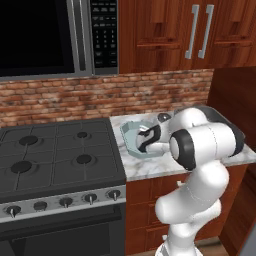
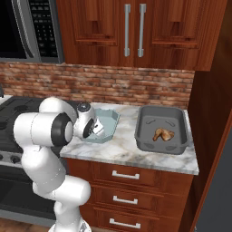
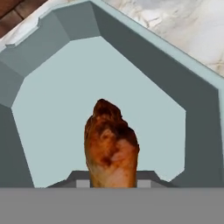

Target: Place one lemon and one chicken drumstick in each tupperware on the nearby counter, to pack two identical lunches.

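Observation:
My gripper is shut on a browned chicken drumstick and holds it just above the floor of the pale blue-grey tupperware, which has cut corners. The same tub sits on the marbled counter with my gripper lowered into it. To its right stands the dark grey rectangular tupperware with a second drumstick lying inside. From the left base view, the pale tub is partly hidden behind my hand.
A black gas stove adjoins the counter on the left, under a microwave. A brick wall and wooden cabinets rise behind. Drawers sit below the counter. A tall wooden panel closes off the right end.

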Motion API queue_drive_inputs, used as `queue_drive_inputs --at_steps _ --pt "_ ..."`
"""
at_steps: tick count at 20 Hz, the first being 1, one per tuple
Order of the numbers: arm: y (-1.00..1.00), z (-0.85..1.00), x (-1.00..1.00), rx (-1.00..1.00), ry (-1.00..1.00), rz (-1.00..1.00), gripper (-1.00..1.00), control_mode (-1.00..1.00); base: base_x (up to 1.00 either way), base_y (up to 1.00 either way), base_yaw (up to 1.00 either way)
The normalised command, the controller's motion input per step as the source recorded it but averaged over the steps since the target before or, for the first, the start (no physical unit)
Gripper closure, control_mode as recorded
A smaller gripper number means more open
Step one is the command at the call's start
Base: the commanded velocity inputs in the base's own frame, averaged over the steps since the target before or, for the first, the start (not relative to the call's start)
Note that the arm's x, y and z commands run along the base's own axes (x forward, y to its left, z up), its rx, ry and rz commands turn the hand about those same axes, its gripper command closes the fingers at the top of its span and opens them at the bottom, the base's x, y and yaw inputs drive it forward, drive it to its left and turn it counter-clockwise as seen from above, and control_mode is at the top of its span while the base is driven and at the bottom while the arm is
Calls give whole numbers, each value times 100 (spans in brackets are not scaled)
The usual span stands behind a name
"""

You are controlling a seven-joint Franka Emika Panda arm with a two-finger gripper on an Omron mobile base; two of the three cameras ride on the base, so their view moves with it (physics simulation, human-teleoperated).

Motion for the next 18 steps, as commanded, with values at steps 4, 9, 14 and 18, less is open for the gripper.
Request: queue_drive_inputs --at_steps 4,9,14,18 --pt "0 -17 69 0 3 0 -100 -100 0 0 0" --pt "0 -1 24 0 2 0 -100 -100 0 0 0" --pt "-1 45 -71 0 0 0 -100 -100 0 0 0" --pt "-18 81 -93 0 -3 0 -100 -100 0 0 0"
